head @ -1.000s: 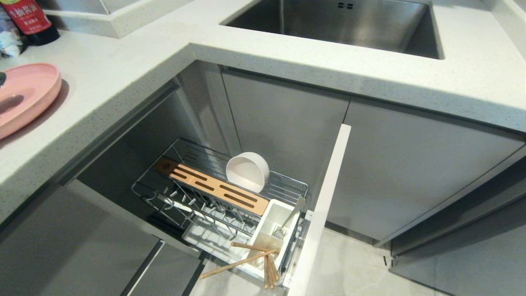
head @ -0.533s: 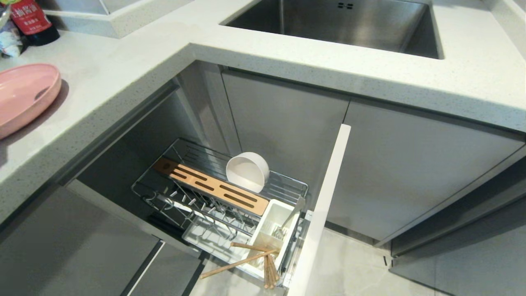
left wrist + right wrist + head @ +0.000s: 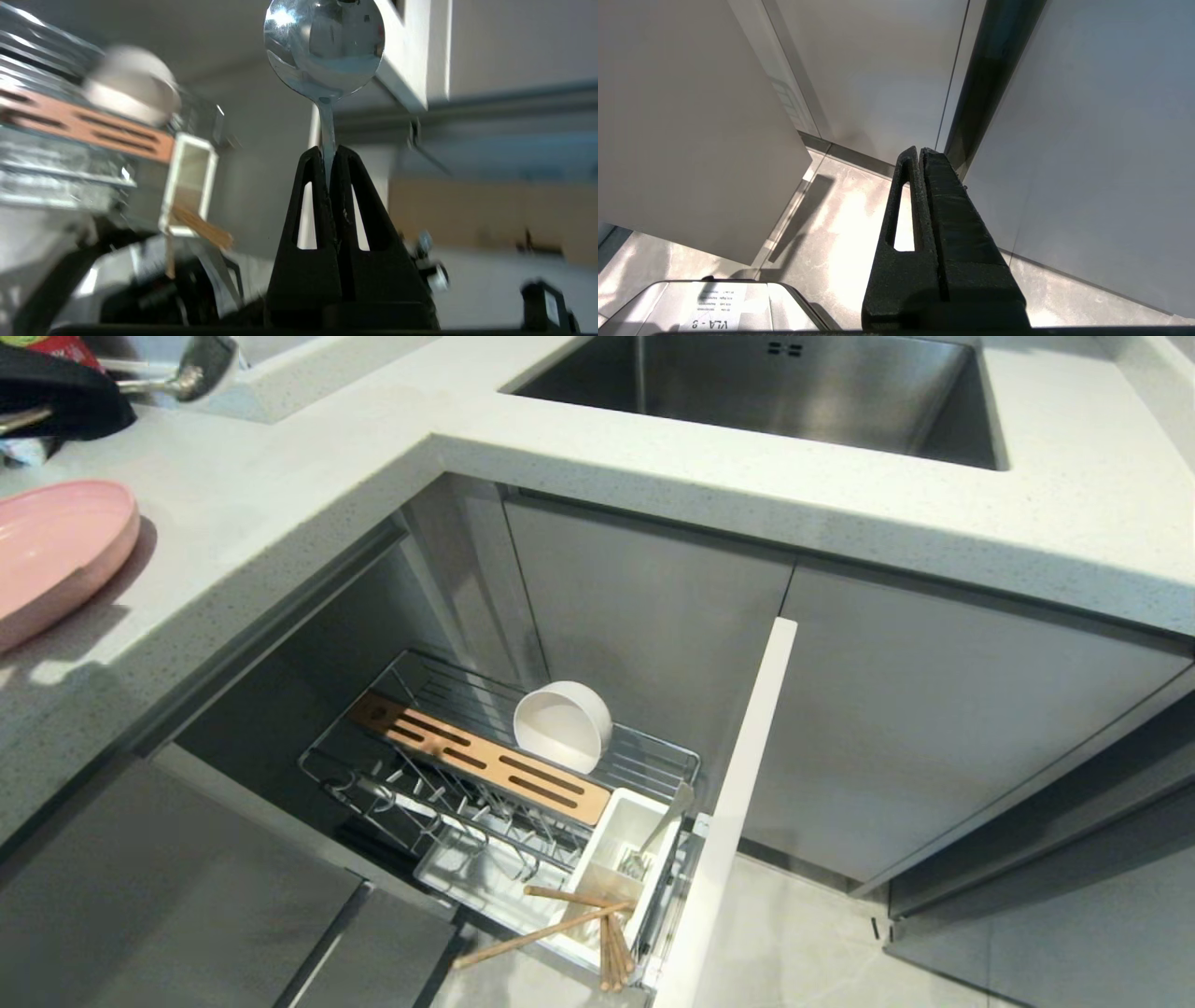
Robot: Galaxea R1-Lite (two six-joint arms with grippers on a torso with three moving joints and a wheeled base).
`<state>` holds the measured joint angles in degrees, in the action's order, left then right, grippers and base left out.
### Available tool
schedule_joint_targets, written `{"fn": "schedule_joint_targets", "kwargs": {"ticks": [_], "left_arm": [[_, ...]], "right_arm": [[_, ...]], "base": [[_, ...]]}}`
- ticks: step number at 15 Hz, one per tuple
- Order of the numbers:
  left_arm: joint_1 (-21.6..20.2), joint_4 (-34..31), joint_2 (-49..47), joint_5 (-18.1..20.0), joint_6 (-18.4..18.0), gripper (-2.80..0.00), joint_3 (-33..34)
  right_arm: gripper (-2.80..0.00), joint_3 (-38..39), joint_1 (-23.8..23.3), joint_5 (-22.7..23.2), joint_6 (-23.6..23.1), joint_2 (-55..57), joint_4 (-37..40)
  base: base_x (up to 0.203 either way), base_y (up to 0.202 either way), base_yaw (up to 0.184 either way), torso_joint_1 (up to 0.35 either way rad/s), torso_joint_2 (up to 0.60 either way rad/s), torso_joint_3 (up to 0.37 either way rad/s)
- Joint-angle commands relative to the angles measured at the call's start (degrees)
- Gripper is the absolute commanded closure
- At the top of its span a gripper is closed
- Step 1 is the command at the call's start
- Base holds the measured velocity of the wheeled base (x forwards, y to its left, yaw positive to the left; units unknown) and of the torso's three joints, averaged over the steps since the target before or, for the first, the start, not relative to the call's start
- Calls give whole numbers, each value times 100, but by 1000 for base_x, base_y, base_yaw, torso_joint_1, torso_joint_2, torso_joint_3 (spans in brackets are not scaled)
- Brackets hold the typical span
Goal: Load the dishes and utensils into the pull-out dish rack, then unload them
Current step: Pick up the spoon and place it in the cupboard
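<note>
My left gripper (image 3: 126, 394) hangs over the counter's far left corner, shut on the handle of the grey metal spoon (image 3: 203, 369). In the left wrist view the spoon (image 3: 324, 46) stands up out of the shut left gripper (image 3: 329, 151), bowl end away from the fingers. The pink plate (image 3: 56, 555) lies on the counter at the left edge. The pull-out dish rack (image 3: 392, 765) stands open below. The cream-white bowl (image 3: 563, 728) sits on edge in it. The wooden chopsticks (image 3: 546, 933) lean out of its white utensil box (image 3: 616, 835). My right gripper (image 3: 920, 151) is parked, shut and empty.
A steel fork (image 3: 658, 835) stands in the utensil box. The rack's pale front panel (image 3: 738, 803) juts toward me. A steel sink (image 3: 794, 392) is set into the counter at the back. Grey cabinet doors (image 3: 934, 737) flank the rack, with pale floor below.
My left gripper with the spoon has swung into the head view's top left corner, covering the bottle there. The dark shadow on the pink plate is gone.
</note>
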<state>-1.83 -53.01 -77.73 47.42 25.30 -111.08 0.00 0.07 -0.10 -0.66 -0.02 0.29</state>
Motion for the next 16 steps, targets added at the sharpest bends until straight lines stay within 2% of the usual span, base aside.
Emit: {"fn": "schedule_joint_targets", "kwargs": {"ticks": [1, 4, 7, 9, 10, 12, 16], "left_arm": [[804, -108, -11, -195, 26, 0, 117], [1934, -199, -266, -1048, 77, 0, 406], [2434, -449, -853, -1845, 115, 0, 435], [3015, -783, -1328, -2713, 193, 0, 357], [3191, -897, -1514, -2973, 314, 0, 306], [3453, -1231, -1972, -3254, 562, 0, 117], [3722, -1360, -2496, -3318, 839, 0, 51]], "right_arm": [[0, 0, 1, 1, 3, 2, 5], [0, 0, 1, 1, -2, 2, 5], [0, 0, 1, 1, 4, 2, 4], [0, 0, 1, 1, -4, 2, 6], [0, 0, 1, 1, 1, 2, -3], [0, 0, 1, 1, 0, 2, 1], [0, 0, 1, 1, 1, 2, -3]], "base": [[0, 0, 0, 0, 0, 0], [0, 0, 0, 0, 0, 0], [0, 0, 0, 0, 0, 0], [0, 0, 0, 0, 0, 0], [0, 0, 0, 0, 0, 0], [0, 0, 0, 0, 0, 0], [0, 0, 0, 0, 0, 0]]}}
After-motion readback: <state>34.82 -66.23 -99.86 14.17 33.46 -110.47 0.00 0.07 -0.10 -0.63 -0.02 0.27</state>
